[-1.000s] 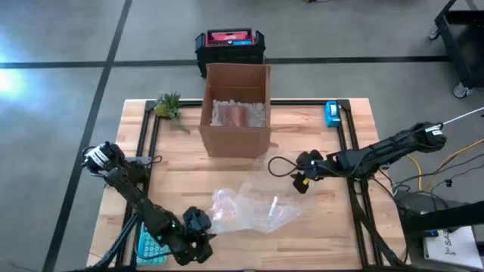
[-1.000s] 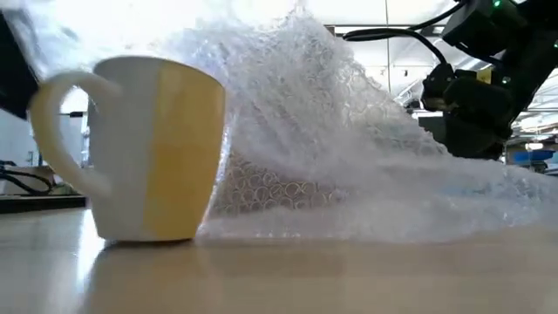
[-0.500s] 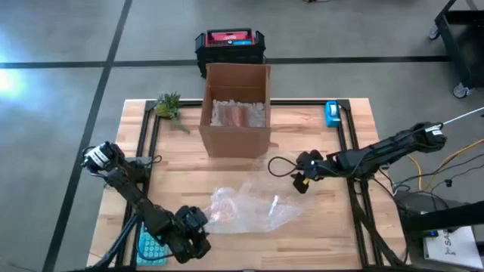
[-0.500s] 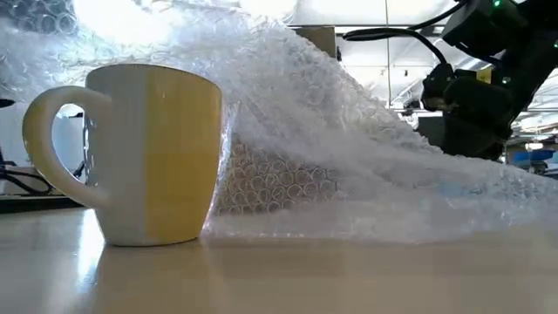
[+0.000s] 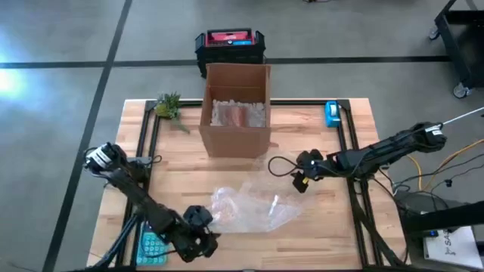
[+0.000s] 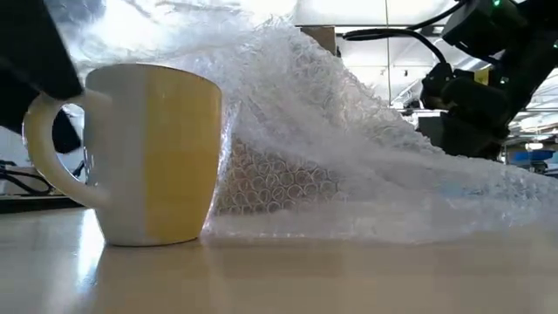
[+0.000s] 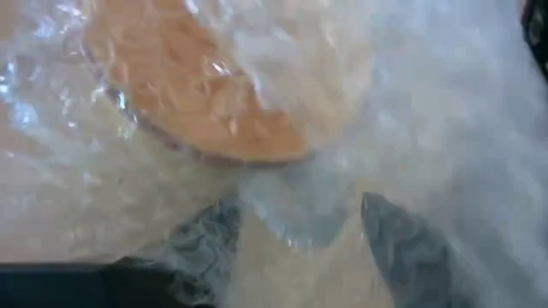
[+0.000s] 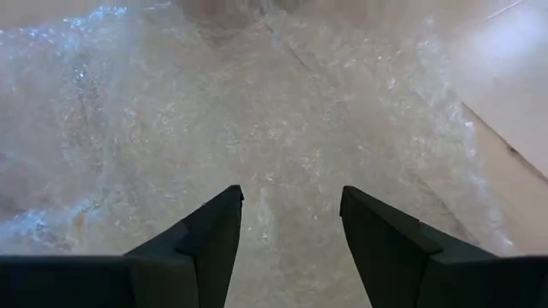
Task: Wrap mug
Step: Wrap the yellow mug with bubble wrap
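Mug (image 6: 157, 153): white and yellow, upright on the table in the low view, handle turned away from the wrap; its far rim meets the lifted edge of the bubble wrap, which rises behind and above it. In the left wrist view its round rim and orange-looking interior (image 7: 201, 94) show blurred through the film
Bubble wrap (image 5: 246, 209): clear sheet, crumpled, lying on the wooden table (image 5: 318, 242) in front of the cardboard box; its left end is raised at the left gripper, the rest slopes down flat toward the right gripper
Left gripper (image 5: 203, 233): at the front-left of the table, at the left edge of the sheet, near the mug. Two fingers (image 7: 402, 244) stand parted in the left wrist view with film draped over and between them; whether they pinch the sheet cannot be told
Right gripper (image 5: 302, 180): low over the table just beside the right edge of the sheet, well apart from the mug. Fingers (image 8: 210, 231) spread apart, nothing between them, wrap spread out beyond their tips
Cardboard box (image 5: 236, 106): open-topped, at the table's far centre, light packing material visible inside
Other items: green plant sprig (image 5: 169, 106) at the far-left corner; blue tape dispenser (image 5: 332, 113) at the far-right edge; teal calculator (image 5: 151, 248) at the front-left edge beside the left arm; black and red case (image 5: 229, 44) on the floor behind the table
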